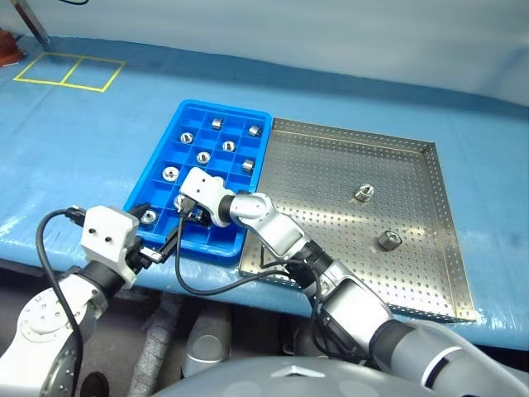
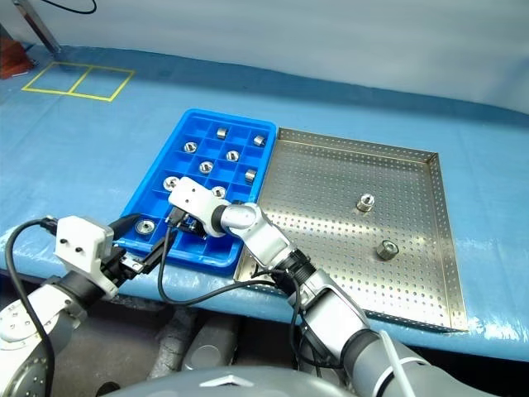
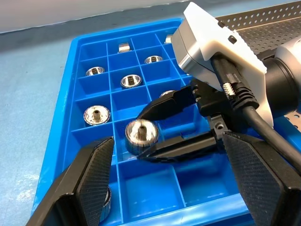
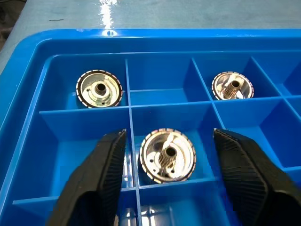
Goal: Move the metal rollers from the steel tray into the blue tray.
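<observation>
Covering the table [image 1: 99, 157]: blue sheet, yellow squares [image 1: 68, 71].

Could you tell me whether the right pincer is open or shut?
Open: in the right wrist view both fingers stand apart from the roller, which sits in the blue tray.

The right arm runs from the lower right of the head view up toward the centre-left, elbow bent, wrist angled left and slightly down. Its tool [image 3: 155, 134] has both black fingers spread apart, a roller [image 4: 168, 155] sitting loose between them, touching neither. The left arm enters at the lower left, forearm raised, with a white wrist block and a black cable looping from it. The left tool [image 1: 159, 251] sits at lower left, pointing toward the right tool, its fingers [image 3: 89, 181] wide apart and holding nothing.
</observation>
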You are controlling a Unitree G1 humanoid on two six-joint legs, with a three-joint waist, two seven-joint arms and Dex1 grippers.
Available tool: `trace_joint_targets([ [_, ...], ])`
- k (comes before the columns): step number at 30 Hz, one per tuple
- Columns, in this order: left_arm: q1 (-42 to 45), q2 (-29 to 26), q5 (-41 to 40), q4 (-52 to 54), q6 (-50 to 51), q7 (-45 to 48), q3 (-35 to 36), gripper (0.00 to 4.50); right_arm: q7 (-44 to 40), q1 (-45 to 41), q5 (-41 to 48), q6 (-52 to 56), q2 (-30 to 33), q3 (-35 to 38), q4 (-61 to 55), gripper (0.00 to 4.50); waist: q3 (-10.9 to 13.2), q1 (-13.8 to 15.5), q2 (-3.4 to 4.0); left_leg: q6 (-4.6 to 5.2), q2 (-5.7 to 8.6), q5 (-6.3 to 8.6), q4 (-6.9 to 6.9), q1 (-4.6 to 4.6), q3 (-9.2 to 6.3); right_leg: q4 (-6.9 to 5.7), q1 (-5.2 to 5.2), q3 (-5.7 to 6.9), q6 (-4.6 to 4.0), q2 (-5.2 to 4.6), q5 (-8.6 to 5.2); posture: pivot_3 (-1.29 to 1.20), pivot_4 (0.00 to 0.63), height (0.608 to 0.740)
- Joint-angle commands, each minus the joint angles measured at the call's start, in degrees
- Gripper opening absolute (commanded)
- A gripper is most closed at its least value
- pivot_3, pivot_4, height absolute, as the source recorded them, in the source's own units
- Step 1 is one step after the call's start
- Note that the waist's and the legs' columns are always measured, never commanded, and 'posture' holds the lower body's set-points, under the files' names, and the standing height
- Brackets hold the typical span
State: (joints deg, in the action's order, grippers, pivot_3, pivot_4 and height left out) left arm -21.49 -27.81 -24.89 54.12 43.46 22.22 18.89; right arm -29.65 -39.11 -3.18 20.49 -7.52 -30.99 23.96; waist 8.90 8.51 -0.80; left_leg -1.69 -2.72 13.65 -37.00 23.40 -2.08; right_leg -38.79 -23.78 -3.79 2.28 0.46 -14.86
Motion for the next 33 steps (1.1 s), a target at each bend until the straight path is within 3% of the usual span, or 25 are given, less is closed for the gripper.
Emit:
trace_joint_targets([
  [1,1.9,-1.0,-0.7,0.5,-0.5,0.2,-1.2,4.06,0.9,-0.2,0.5,0.3,-2.8,1.4,-4.4,3.63,0.0,0.0,0.01,0.0,0.0,0.0,0.0,0.0,0.0,0.0,0.0,0.0,0.0,0.0,0.0,0.41,0.15,0.74],
  [5,5.4,-2.2,-1.2,-1.2,-0.4,1.2,-2.9,4.06,3.1,1.0,1.3,2.2,-0.7,5.2,-11.8,3.63,0.0,-0.3,0.01,-0.03,0.0,-0.02,-0.03,0.03,-0.03,0.0,-0.01,0.03,0.0,0.0,0.0,0.33,0.15,0.74],
  [10,14.7,-4.1,-1.1,-6.3,-0.7,3.7,-9.0,4.06,5.6,7.4,1.8,9.8,5.0,11.5,-30.1,3.63,0.0,-1.0,0.02,-0.05,0.07,-0.03,-0.07,0.07,-0.03,0.06,0.03,0.02,0.0,-0.07,0.01,0.22,0.15,0.74],
  [15,25.0,-4.4,0.1,-14.2,-2.6,7.2,-16.1,4.06,7.6,15.7,0.8,18.0,12.5,16.3,-45.1,3.63,0.0,-3.7,0.03,-0.06,0.12,-0.03,-0.11,0.11,0.05,0.11,0.04,-0.06,0.12,-0.12,0.25,0.09,0.15,0.74],
  [24,41.1,0.7,3.9,-30.5,-8.6,13.7,-29.5,4.06,9.5,34.5,1.6,29.9,23.7,26.7,-66.3,3.63,0.0,-10.6,0.04,0.06,0.09,0.03,-0.09,0.14,0.11,0.11,-0.01,-0.19,0.1,-0.05,0.25,-0.1,0.15,0.74],
  [33,46.1,3.8,7.2,-38.3,-11.4,18.8,-36.7,4.06,14.8,45.9,2.5,35.9,21.5,37.1,-73.2,3.63,0.0,-14.2,0.06,0.08,0.09,0.04,-0.22,0.03,0.18,-0.02,0.04,-0.32,0.41,-0.01,0.11,-0.17,0.15,0.74],
])
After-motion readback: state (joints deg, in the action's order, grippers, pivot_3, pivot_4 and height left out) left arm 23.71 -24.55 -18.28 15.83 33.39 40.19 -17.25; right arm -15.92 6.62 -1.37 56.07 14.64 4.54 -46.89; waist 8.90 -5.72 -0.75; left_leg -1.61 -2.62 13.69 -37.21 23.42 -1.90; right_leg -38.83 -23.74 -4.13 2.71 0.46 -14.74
